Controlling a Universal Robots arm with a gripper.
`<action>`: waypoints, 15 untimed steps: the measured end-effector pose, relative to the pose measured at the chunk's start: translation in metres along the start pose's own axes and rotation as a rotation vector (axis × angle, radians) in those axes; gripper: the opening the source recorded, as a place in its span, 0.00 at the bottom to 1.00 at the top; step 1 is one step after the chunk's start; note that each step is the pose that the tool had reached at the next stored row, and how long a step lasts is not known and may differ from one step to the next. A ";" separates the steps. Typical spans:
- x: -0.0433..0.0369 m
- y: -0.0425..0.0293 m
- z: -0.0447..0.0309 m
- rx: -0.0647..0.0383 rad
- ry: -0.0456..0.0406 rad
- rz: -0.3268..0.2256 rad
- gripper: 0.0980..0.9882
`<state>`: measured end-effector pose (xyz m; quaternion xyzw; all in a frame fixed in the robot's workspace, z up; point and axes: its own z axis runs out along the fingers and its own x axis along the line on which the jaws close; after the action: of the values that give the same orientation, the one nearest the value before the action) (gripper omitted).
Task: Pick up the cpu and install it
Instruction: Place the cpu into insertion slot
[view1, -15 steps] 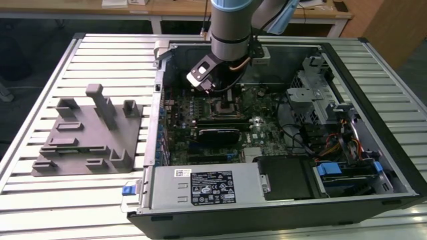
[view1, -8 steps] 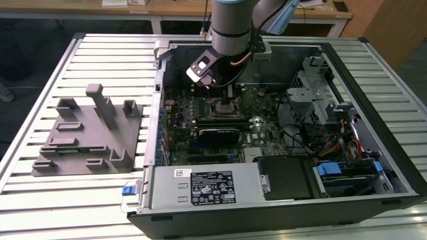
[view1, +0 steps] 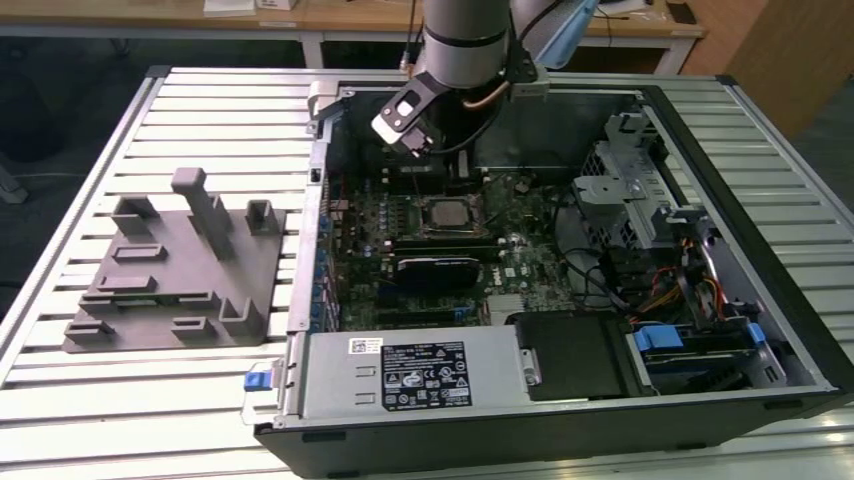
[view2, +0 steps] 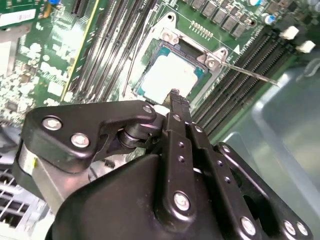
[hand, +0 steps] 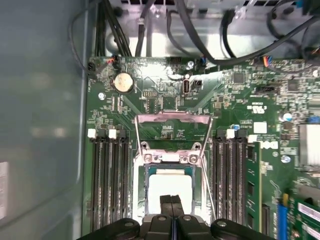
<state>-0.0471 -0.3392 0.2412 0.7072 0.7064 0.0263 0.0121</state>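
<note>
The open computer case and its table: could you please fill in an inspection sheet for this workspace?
Surface: slatted metal table, bearing the open computer case.
Job's things: cpu lies flat in the motherboard socket; socket frame swung open.
Clutter: grey fixture on the table, at the exterior view's left of the case.
Grippers: claw shut, over the cpu, holding nothing.
Cables: black cables inside the case; coloured wires towards its exterior-view right.
Surroundings: wooden desks behind the table.

The cpu (hand: 170, 186) is pale silver-white, the motherboard (hand: 235, 100) green, the pincer (hand: 171, 200) black, the fixture (view1: 160, 290) grey.
</note>
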 end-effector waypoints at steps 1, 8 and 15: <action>0.0001 0.0002 -0.0031 -0.001 0.0000 0.000 0.01; 0.0004 0.0009 -0.0170 -0.004 0.0000 0.000 0.01; 0.0005 0.0014 -0.0258 -0.006 0.0038 0.000 0.01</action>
<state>-0.0471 -0.3392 0.2670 0.7072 0.7063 0.0296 0.0128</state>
